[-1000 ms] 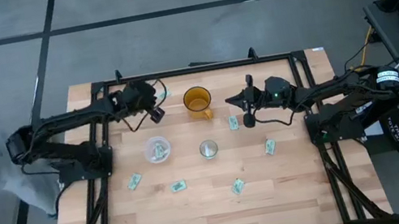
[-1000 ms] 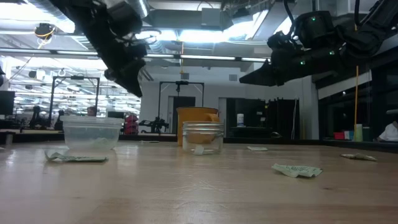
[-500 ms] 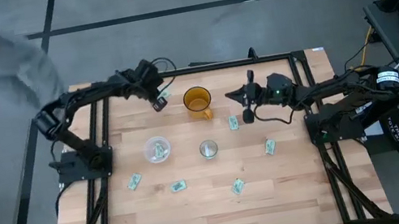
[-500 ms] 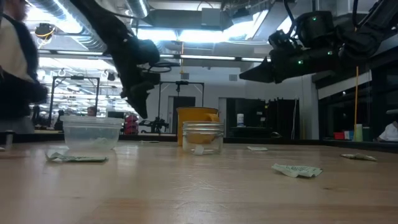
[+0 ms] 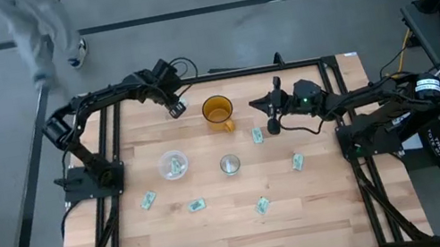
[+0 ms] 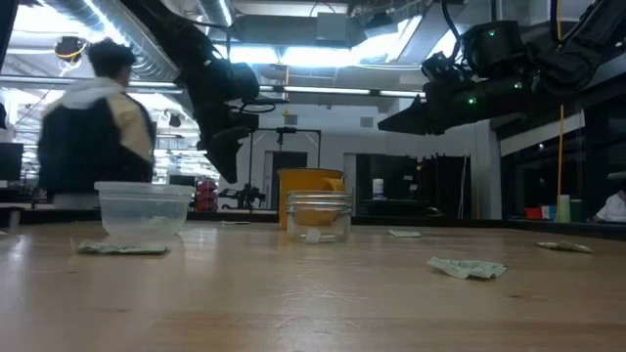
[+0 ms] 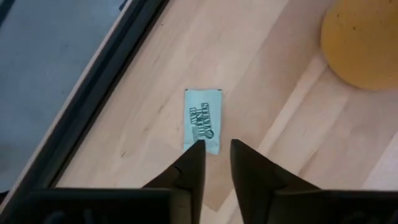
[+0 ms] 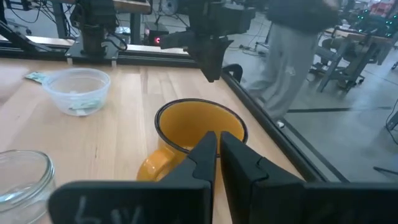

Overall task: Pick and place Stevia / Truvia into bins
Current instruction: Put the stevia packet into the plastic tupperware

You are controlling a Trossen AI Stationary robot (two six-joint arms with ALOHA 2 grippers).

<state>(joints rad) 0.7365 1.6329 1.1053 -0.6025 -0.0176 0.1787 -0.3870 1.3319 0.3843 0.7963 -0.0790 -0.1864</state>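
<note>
Pale green Stevia sachets lie flat on the wooden table: one (image 7: 202, 118) near the far left edge, others (image 5: 257, 135), (image 5: 298, 161), (image 5: 263, 205), (image 5: 195, 205), (image 5: 148, 199) spread across it. My left gripper (image 7: 216, 149) hangs above that far-left sachet, pointing steeply down, slightly open and well above the table (image 6: 227, 168). The bins are a clear plastic cup (image 5: 174, 164) with a sachet inside and a smaller glass cup (image 5: 229, 164). My right gripper (image 5: 272, 125) hovers almost level beside the amber mug (image 8: 199, 127), shut and empty.
The amber mug (image 5: 218, 111) stands between the two grippers near the far edge. A black frame rail (image 7: 93, 106) runs along the table's far edge, close to the far-left sachet. A person (image 6: 93, 127) walks past beyond the table's far left corner.
My left gripper has swung toward the table's far edge and a little toward the amber mug, tipping more steeply downward over the sachet there. A person has walked along behind the table's far left side. My right arm has kept still.
</note>
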